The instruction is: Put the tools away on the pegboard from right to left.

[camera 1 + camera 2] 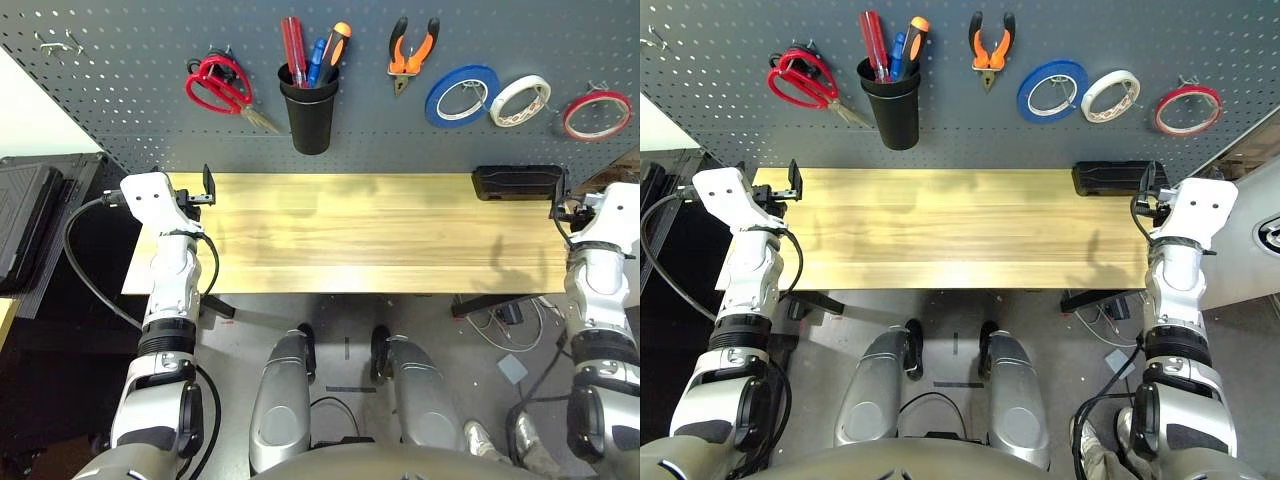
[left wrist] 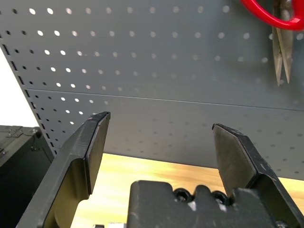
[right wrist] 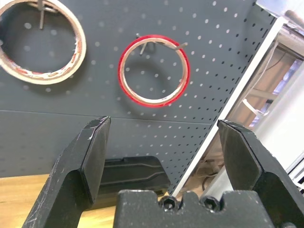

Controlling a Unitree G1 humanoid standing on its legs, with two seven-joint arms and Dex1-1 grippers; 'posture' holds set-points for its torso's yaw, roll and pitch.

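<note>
A: And we're looking at the pegboard [image 1: 130,90], where everything is hanging. Red tape ring [image 1: 596,115] sits on its hook at the far right, with the white tape roll [image 1: 519,100] and blue tape roll [image 1: 462,95] to its left.

B: Keep going left: the orange-and-black pliers [image 1: 412,55] hang nose down, then the black cup [image 1: 309,112] holds the red-handled screwdriver [image 1: 293,50] upright among other handles. Red-handled scissors [image 1: 222,88] hang at the left, blades slanting toward the cup.

A: And the claws?

B: Left claw [image 2: 159,142] is released, fingers spread wide, nothing between them, hovering at the worktop's [image 1: 350,235] left end and facing the board. Right claw [image 3: 164,142] is the same: spread, empty, at the right end, pointing up at the red ring.

A: A black case [image 1: 518,182] lies on the worktop's back right corner, just beside that right claw.
</note>
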